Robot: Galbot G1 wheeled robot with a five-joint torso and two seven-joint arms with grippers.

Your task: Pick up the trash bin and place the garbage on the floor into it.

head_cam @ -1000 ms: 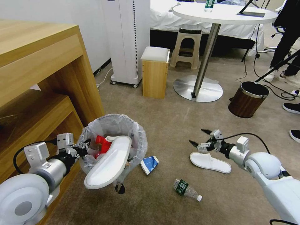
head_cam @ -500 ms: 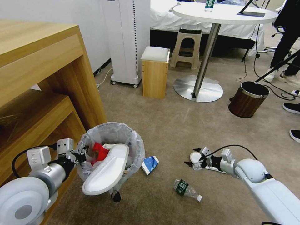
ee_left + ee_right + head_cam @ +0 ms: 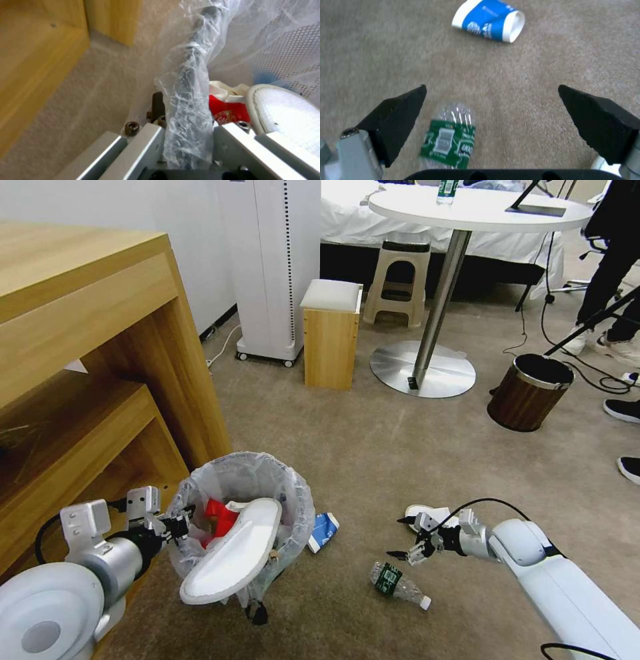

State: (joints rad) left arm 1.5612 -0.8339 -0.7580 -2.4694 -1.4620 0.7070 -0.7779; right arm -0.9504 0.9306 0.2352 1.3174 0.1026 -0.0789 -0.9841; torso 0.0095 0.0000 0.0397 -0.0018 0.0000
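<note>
The trash bin (image 3: pixel 293 493), lined with a crinkly white bag, hangs tilted at the lower left. My left gripper (image 3: pixel 177 527) is shut on its rim (image 3: pixel 186 82), with the bag bunched between the fingers. A white slipper (image 3: pixel 233 557) sticks out of the bin beside a red wrapper (image 3: pixel 217 513) (image 3: pixel 228 112). On the floor (image 3: pixel 373 453) lie a blue paper cup (image 3: pixel 323 530) (image 3: pixel 490 21), a clear bottle (image 3: pixel 398 583) (image 3: pixel 450 135) and a second white slipper (image 3: pixel 420 511), partly hidden by my right arm. My right gripper (image 3: pixel 398 538) (image 3: pixel 491 87) is open, low over the carpet, just above the bottle.
A wooden desk (image 3: pixel 100 347) stands close on the left of the bin. Farther back are a wooden stool (image 3: pixel 331 333), a white appliance (image 3: pixel 273 267), a round table's base (image 3: pixel 423 370) and a wood-grain bin (image 3: pixel 530 390). Cables and a person's shoes lie at the right edge.
My right gripper has come down and to the left, from above the floor slipper to just over the bottle. The left arm has lowered the bin.
</note>
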